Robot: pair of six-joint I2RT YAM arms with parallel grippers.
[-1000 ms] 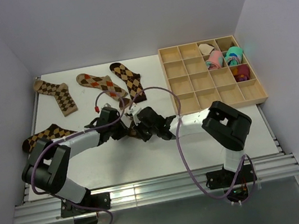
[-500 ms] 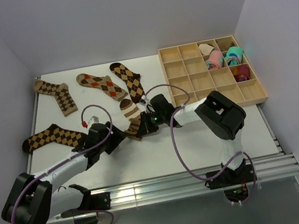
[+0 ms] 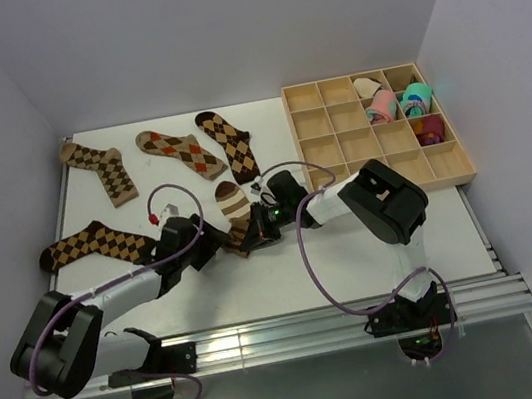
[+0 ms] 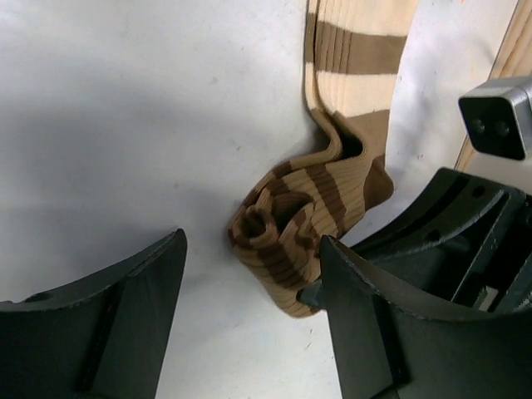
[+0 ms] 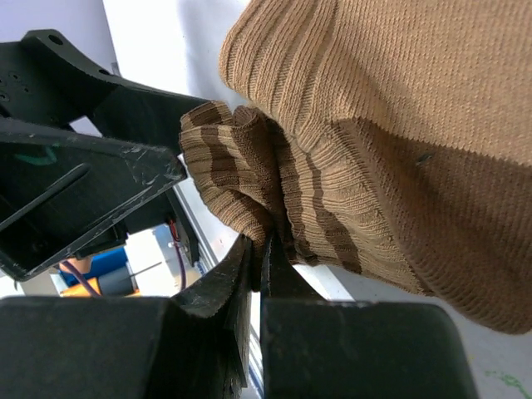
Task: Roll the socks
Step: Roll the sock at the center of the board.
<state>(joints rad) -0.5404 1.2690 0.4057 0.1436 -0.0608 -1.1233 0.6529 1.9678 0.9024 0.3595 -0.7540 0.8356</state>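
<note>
A brown-and-cream striped sock (image 3: 232,203) lies mid-table, its near end rolled into a stubby coil (image 4: 287,237). My left gripper (image 4: 251,249) is open, and the coil sits between its fingertips (image 4: 162,266), right against the right-hand one. My right gripper (image 5: 263,249) is shut, pinching a fold of the striped sock (image 5: 349,158) at the coil. In the top view both grippers, left (image 3: 216,241) and right (image 3: 256,225), meet at the roll. Several argyle socks (image 3: 99,170) (image 3: 181,152) (image 3: 228,143) (image 3: 91,244) lie flat to the left and behind.
A wooden compartment tray (image 3: 396,188) stands at the back right, with pink (image 3: 381,106) and teal (image 3: 417,97) rolled bundles in its far cells. The right arm's black body (image 4: 465,233) crowds the right side of the left wrist view.
My left gripper has opened but has hardly moved, and the coil is still between its fingertips. The right gripper stays shut on the sock and has shifted slightly.
</note>
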